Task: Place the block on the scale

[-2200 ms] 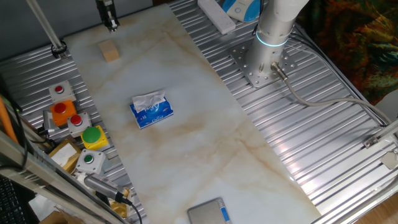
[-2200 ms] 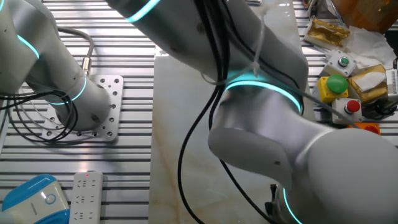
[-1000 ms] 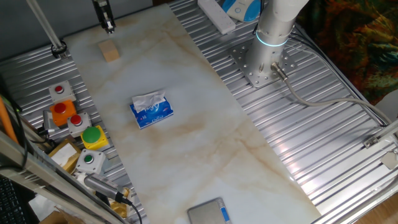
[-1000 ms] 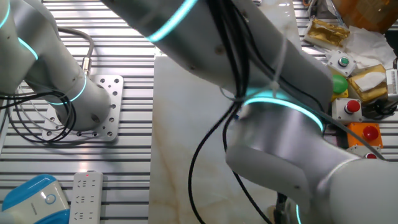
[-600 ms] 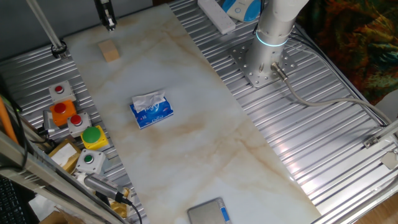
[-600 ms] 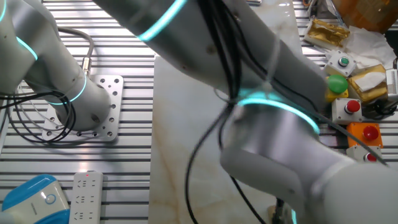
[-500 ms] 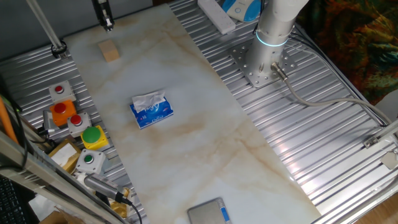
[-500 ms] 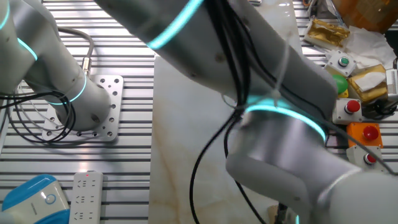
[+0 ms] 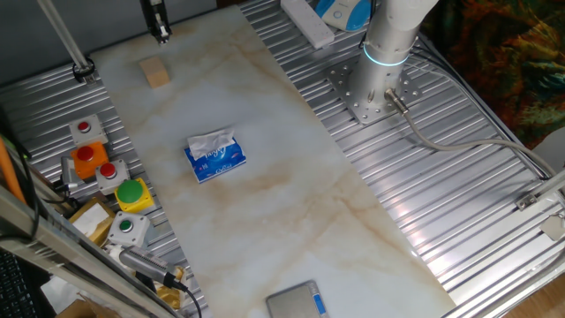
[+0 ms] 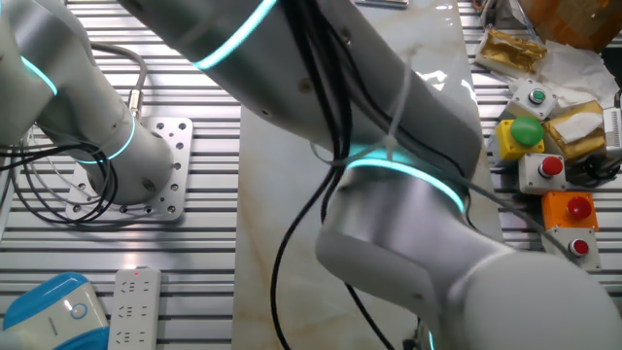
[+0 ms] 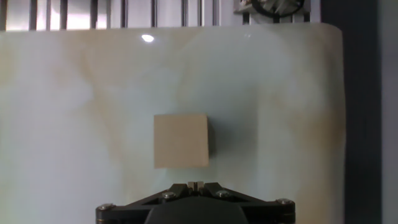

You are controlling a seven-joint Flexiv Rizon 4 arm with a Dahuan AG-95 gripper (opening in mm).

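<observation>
You've got the block (image 9: 156,73) sitting on the counter (image 9: 282,177) up near the far left corner, with the fingers (image 9: 161,35) hanging just behind it and apart from it. In the hand view the block (image 11: 181,141) lies dead centre, just ahead of the hand, near the counter's far edge. The tissue pack (image 9: 214,156) lies mid-counter, well apart from the block. The scale (image 9: 296,301) is way down at the near edge, well apart from both. The button boxes (image 9: 106,177) line up off the counter's left side.
</observation>
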